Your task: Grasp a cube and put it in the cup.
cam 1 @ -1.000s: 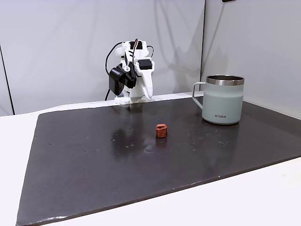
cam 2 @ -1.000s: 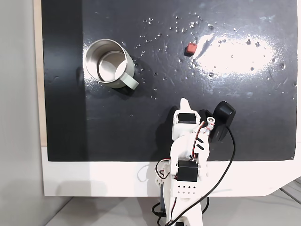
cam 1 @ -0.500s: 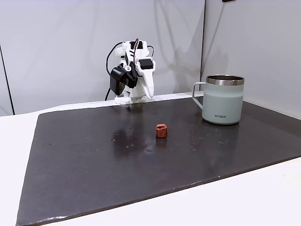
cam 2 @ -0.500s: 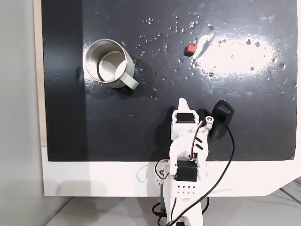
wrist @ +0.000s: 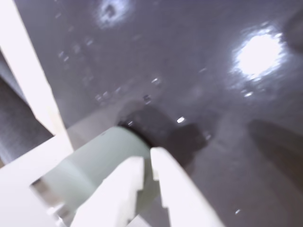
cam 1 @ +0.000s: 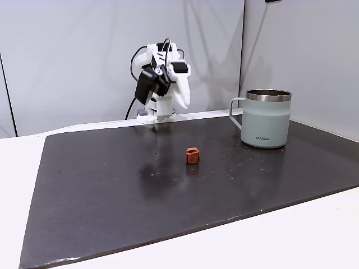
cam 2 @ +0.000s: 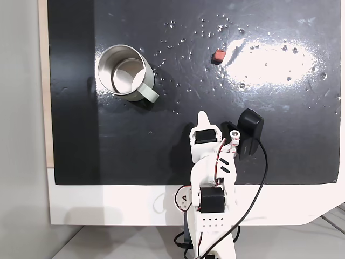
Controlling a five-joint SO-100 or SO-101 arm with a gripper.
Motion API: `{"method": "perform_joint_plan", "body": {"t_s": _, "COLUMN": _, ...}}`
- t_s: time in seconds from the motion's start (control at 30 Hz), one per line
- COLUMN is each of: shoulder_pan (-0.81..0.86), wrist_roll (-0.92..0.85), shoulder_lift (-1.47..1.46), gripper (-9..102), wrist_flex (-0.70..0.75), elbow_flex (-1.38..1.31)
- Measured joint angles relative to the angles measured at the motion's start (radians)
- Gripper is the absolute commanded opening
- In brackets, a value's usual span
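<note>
The cube is a tiny reddish-brown block lying on the dark mat, about mid-table in a fixed view; from above the cube sits near a bright glare patch. The cup is a pale grey-green mug with a steel rim, upright at the right; from above the cup is empty, handle toward the arm. My gripper hangs folded near the arm's base, well short of both, jaws shut and empty. In the wrist view the white fingers nearly touch, with the cup blurred behind them.
The dark mat covers most of the white table. Grey walls stand close behind the arm and the cup. A black camera module and a cable hang off the arm's wrist.
The arm has risen from its folded pose and swung slightly toward the cup's side. Cube and cup have not moved.
</note>
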Motion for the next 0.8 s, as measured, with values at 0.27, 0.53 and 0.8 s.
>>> {"method": "perform_joint_plan", "body": {"t_s": 0.27, "shoulder_pan": 0.005, "wrist_roll": 0.006, "shoulder_lift": -0.287, "gripper": 0, "wrist_flex": 0.037, "elbow_flex": -0.325}}
{"method": "perform_joint_plan", "body": {"t_s": 0.53, "shoulder_pan": 0.069, "wrist_roll": 0.046, "shoulder_lift": -0.623, "gripper": 0, "wrist_flex": 0.126, "elbow_flex": -0.675}}
{"method": "perform_joint_plan", "body": {"t_s": 0.8, "shoulder_pan": 0.104, "wrist_roll": 0.057, "shoulder_lift": -0.914, "gripper": 0, "wrist_flex": 0.199, "elbow_flex": -0.951}}
